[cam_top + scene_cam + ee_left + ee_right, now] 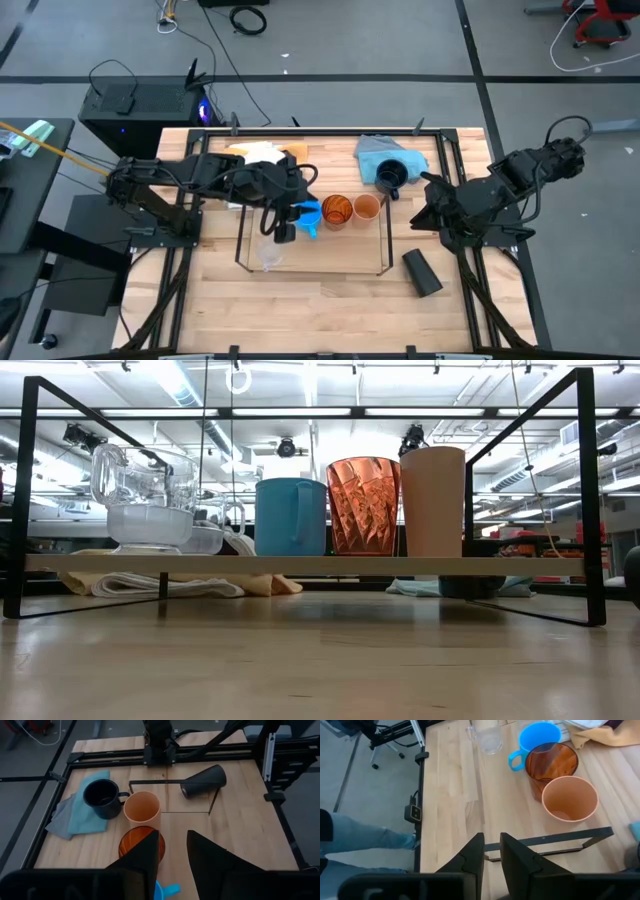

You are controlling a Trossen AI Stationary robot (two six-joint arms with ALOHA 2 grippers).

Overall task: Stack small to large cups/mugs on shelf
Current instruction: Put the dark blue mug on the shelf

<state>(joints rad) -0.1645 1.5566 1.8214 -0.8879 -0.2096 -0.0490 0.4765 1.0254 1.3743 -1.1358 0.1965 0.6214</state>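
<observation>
a wire shelf (385, 240) stands mid-surface. on it, in a row: clear mug (140, 495), blue mug (290, 515), amber tumbler (363, 505), peach cup (433, 500). the left jaws (285, 222) hover over the shelf's left part, parted with nothing between them; the blue mug sits just below them. the right jaws (490, 855), narrow and empty, wait just right of the shelf. a navy mug (391, 176) rests on a blue cloth (375, 152) behind the shelf; a black cup (422, 271) lies tipped near the right jaws.

Counts showing: two clear cups (150, 500), one light-blue mug (290, 517), one amber tumbler (363, 505), one orange cup (433, 500), one navy mug (392, 177), one black cup (422, 271), one shelf (384, 240).
</observation>
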